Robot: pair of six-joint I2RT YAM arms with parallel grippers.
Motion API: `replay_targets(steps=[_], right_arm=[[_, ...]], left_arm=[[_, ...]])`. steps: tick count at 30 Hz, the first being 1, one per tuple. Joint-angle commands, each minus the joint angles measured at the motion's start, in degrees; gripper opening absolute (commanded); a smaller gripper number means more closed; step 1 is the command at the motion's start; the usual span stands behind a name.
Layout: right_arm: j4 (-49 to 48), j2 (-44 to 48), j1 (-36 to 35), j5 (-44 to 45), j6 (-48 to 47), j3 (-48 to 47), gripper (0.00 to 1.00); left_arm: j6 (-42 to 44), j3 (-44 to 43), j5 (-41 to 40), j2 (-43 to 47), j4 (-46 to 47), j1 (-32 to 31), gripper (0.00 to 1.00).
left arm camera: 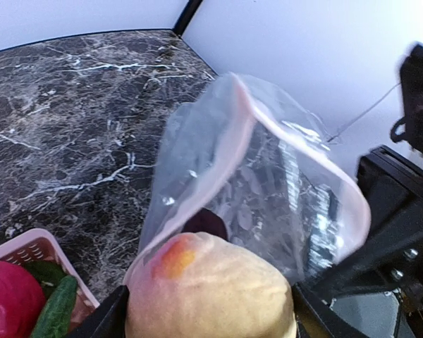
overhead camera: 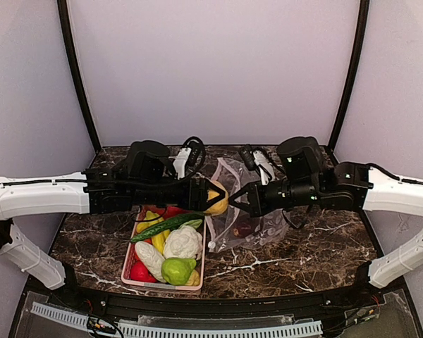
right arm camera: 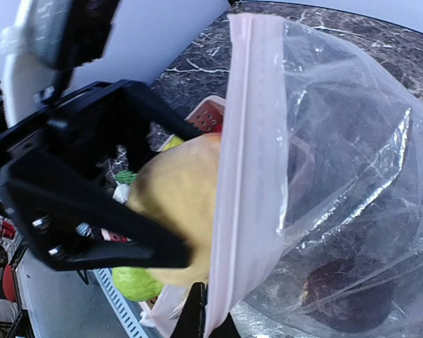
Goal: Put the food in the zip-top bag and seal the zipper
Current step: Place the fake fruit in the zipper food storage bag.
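Observation:
My left gripper [overhead camera: 213,198] is shut on a yellow-orange ball [left arm camera: 211,289] with a red blush and holds it right at the mouth of the zip-top bag [overhead camera: 243,222]. The clear bag [left arm camera: 268,183] is held up and gaping, its pinkish zipper [right arm camera: 250,141] running along the mouth edge. My right gripper [right arm camera: 208,317] is shut on that edge from below. In the top view the right gripper [overhead camera: 241,199] faces the left one across the ball. A dark purple piece of food [right arm camera: 345,296] lies inside the bag.
The pink basket [overhead camera: 162,285] stands front left of the bag and holds a green cucumber [overhead camera: 166,225], white cauliflower [overhead camera: 183,241], a green fruit [overhead camera: 178,270], a yellow banana and red pieces. The back of the marble table is bare.

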State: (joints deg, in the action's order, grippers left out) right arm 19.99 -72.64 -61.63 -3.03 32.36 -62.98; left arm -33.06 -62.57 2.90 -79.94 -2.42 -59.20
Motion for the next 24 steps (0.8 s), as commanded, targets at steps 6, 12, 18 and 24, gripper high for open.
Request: replay_targets(steps=[6,12,18,24], right_arm=[[-5.8,1.6,-1.9,-4.5,-0.5,-1.3,0.0],[-6.4,1.5,-1.9,-1.9,0.3,0.0,0.0],[-6.7,2.0,-1.3,2.8,2.3,1.7,0.0],[-8.0,2.6,0.2,2.4,3.6,2.9,0.0]], left_arm=[[0.8,-0.6,-3.4,-1.2,-1.5,1.1,0.63],[-0.5,-1.9,1.1,-3.6,1.9,1.1,0.63],[-1.9,-2.4,7.9,-5.7,7.2,0.8,0.63],[-1.1,-3.8,10.7,-8.2,6.8,-0.2,0.67]])
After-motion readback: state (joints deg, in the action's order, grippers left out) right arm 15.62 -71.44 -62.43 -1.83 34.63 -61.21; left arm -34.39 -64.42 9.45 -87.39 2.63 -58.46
